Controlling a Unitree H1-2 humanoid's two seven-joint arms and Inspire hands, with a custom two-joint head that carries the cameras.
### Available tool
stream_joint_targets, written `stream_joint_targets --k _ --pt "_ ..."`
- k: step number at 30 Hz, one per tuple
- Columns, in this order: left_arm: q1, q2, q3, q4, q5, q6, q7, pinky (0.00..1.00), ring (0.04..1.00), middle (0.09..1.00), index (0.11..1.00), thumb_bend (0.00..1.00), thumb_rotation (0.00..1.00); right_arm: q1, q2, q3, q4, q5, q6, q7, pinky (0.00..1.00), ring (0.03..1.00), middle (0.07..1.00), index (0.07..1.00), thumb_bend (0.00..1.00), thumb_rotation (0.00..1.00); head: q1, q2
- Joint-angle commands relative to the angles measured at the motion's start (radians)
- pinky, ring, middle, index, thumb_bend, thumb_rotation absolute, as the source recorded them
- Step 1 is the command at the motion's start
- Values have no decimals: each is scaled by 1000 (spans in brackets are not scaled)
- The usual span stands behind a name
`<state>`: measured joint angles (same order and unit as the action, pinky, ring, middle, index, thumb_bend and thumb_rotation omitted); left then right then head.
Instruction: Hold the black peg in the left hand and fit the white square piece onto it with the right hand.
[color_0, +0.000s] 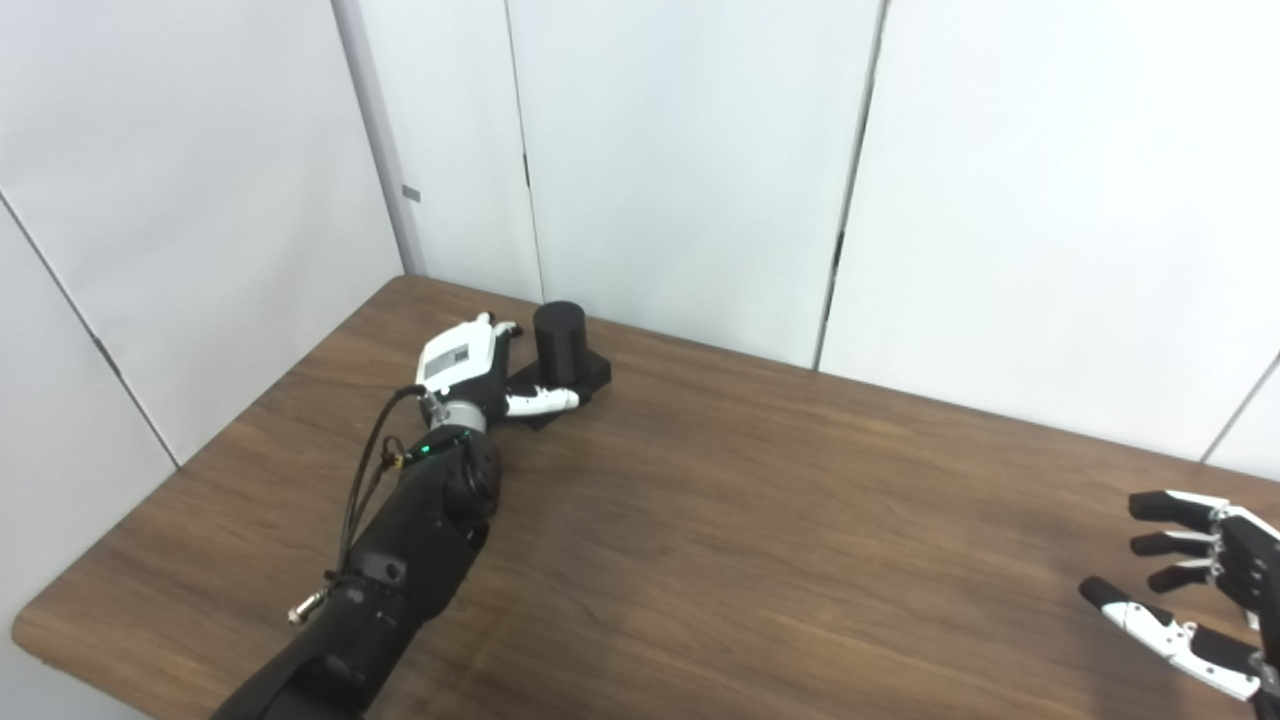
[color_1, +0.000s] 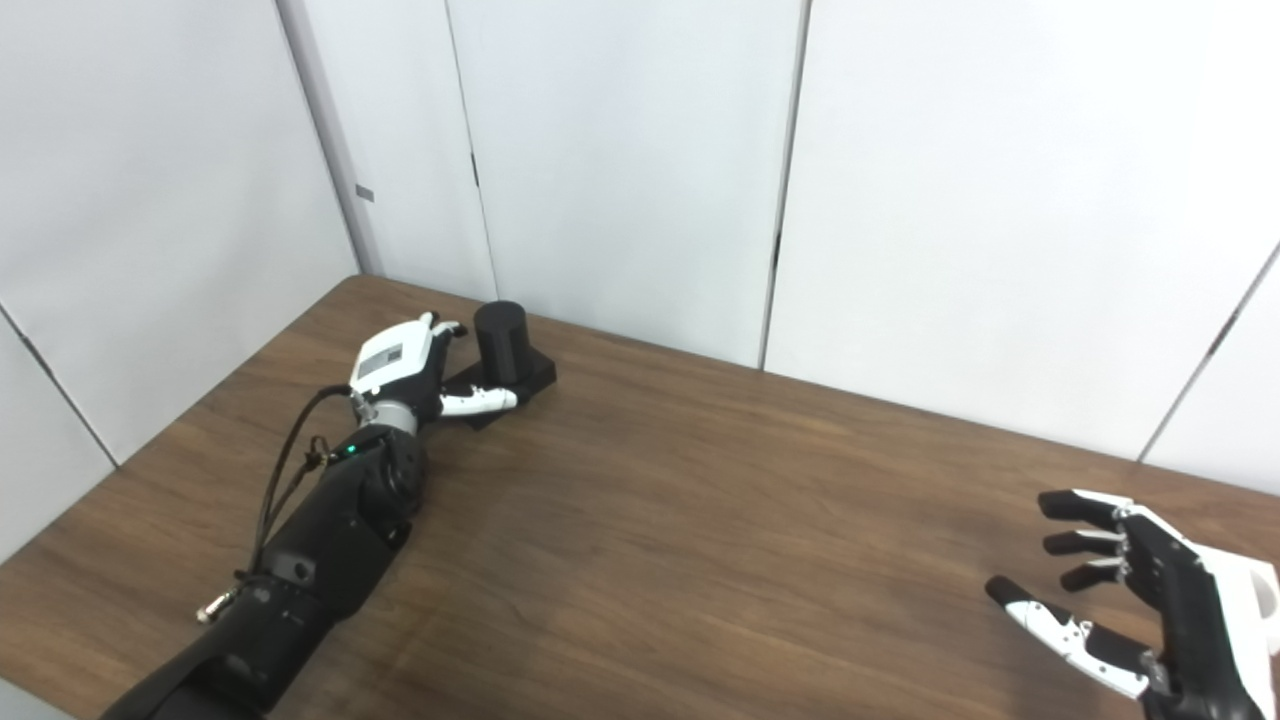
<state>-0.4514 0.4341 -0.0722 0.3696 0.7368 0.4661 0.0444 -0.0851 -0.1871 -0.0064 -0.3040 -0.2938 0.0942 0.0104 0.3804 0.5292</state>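
Note:
The black peg (color_0: 558, 342) is a short upright cylinder on a black square base (color_0: 592, 374), standing at the far left back of the wooden table (color_0: 760, 520). My left hand (color_0: 470, 365) lies on the table against the peg's left side. Its thumb (color_0: 542, 401) stretches across the front of the base and its fingers reach behind the peg, not closed on it. My right hand (color_1: 1130, 600) hovers open and empty over the table's right front, fingers spread. The white square piece is partly in view behind my right hand.
White wall panels (color_0: 680, 150) stand close behind the table's back edge and along its left side. The peg sits close to the back edge. The left forearm (color_0: 420, 540) lies across the left part of the table.

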Motion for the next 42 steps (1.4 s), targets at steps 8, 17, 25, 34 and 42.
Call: stream_joint_targets --k 8,17,25,34,42 --pt "-42 27 -6 -25 15 3 -34 880 1000 1000 842 1000 600 -26 3 -8 -53 21 27 9 449 604 689 641 485 0 -1 0" --pt "-76 26 31 48 62 4 -55 941 1000 1000 848 1000 561 -32 -14 -6 -21 45 -9 8 430 573 674 555 492 54 1 -3" --pt "-79 39 32 90 49 3 -38 947 1000 1000 855 1000 568 -28 -19 -6 -30 42 -1 9 411 559 669 489 495 112 2 1" --pt "-73 47 15 105 32 2 -17 926 1000 999 837 1000 538 -25 -26 -7 -29 42 -8 12 402 561 672 488 496 112 2 8" --pt "-43 73 -56 90 -19 -71 -57 846 981 942 663 863 290 -23 -29 -5 -28 43 -9 13 406 566 678 488 496 112 2 16"
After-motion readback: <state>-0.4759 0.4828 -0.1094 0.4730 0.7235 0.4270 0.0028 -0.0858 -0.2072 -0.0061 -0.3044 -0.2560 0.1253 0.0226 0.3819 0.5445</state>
